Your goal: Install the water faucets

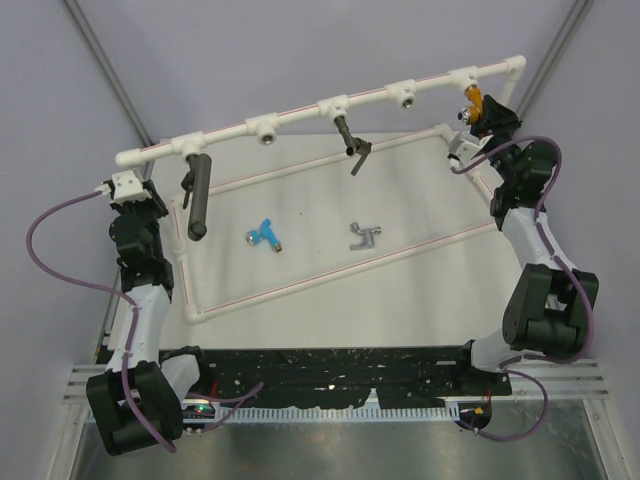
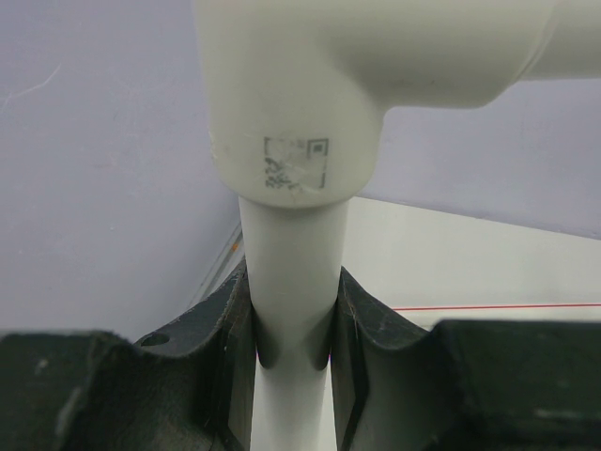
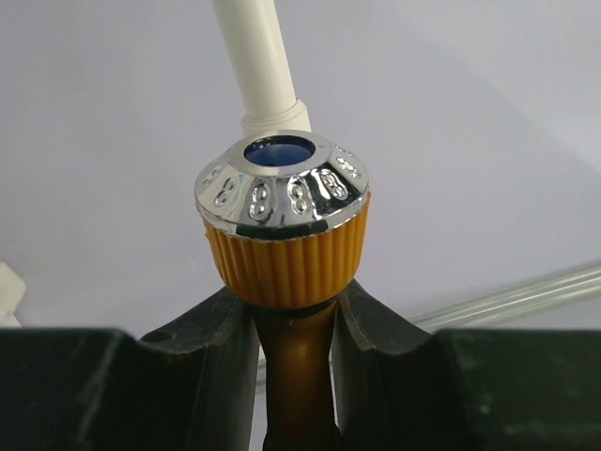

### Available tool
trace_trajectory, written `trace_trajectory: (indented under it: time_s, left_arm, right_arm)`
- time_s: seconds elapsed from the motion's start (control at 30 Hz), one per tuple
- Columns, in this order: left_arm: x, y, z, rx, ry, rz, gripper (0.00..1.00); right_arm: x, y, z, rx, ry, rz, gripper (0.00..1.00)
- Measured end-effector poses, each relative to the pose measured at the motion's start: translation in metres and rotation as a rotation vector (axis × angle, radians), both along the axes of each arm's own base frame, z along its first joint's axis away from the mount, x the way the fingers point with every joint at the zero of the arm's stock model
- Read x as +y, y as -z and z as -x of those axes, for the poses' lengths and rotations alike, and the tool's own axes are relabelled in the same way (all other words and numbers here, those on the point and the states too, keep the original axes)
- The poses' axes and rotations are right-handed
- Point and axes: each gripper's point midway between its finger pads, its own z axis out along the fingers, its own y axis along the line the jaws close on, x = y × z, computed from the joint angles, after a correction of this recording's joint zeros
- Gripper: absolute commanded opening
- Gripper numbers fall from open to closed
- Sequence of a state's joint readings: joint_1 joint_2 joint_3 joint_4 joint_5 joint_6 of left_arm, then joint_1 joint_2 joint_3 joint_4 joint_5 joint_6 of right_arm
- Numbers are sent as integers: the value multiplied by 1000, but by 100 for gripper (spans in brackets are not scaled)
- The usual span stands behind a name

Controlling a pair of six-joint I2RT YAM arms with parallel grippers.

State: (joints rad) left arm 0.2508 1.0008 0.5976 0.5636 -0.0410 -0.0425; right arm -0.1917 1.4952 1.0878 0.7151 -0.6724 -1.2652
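Start at the table [image 1: 420,200] in the top view. Two faucets lie on it, apart: the blue faucet [image 1: 264,234] at 9 o'clock from the silver-grey faucet [image 1: 366,236].

Farther out, at 10 o'clock of the table, the left gripper [image 2: 293,324] is clamped on the upright white pipe [image 2: 291,254], just below its fitting.

At 2 o'clock, the right gripper [image 3: 296,329] is closed on the neck of the orange-gold faucet [image 3: 286,249], under its ribbed knob. This faucet is near the right end of the raised pipe rail [image 1: 300,112]. You cannot tell whether it touches a socket.

A dark grey cylinder [image 1: 196,200] projects from the rail's left part.
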Motion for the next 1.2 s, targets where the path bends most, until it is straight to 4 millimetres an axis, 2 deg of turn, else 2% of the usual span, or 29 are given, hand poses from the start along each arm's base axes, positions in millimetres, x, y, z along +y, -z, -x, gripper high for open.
trace_trajectory:
  time_s: [0.87, 1.2]
  left_arm:
    - [-1, 0, 0, -1, -1, 1, 0]
    - [-1, 0, 0, -1, -7, 2, 0]
  right_arm:
    - [1, -1, -1, 27, -115, -566, 5]
    - [2, -2, -1, 46, -147, -831, 5]
